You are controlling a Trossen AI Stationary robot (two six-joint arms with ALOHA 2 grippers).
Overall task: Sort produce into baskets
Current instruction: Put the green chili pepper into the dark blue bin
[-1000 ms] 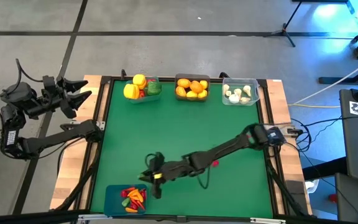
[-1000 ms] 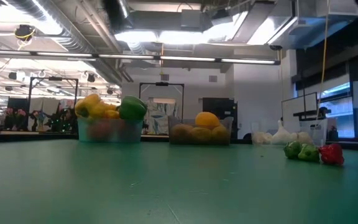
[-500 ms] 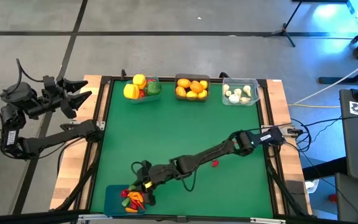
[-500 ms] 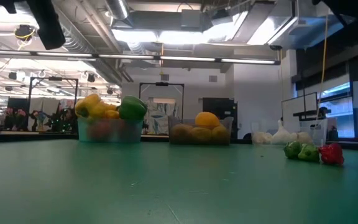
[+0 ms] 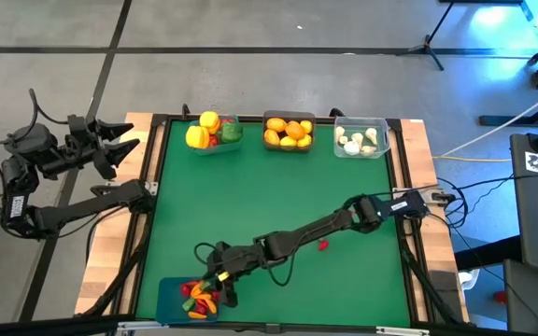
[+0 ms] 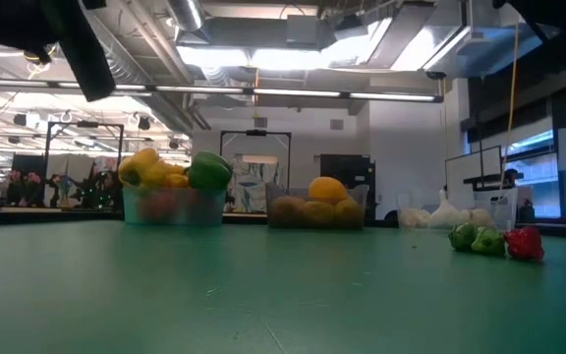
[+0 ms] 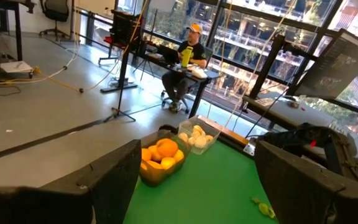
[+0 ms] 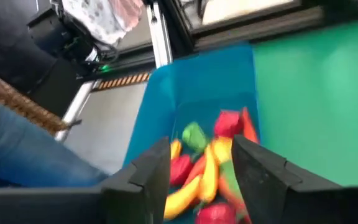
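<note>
Right end effector [image 5: 215, 280] above blue basket [image 5: 168, 295]

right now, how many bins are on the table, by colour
teal bin: 1
grey bin: 1
clear bin: 1
blue bin: 1
total: 4
</note>
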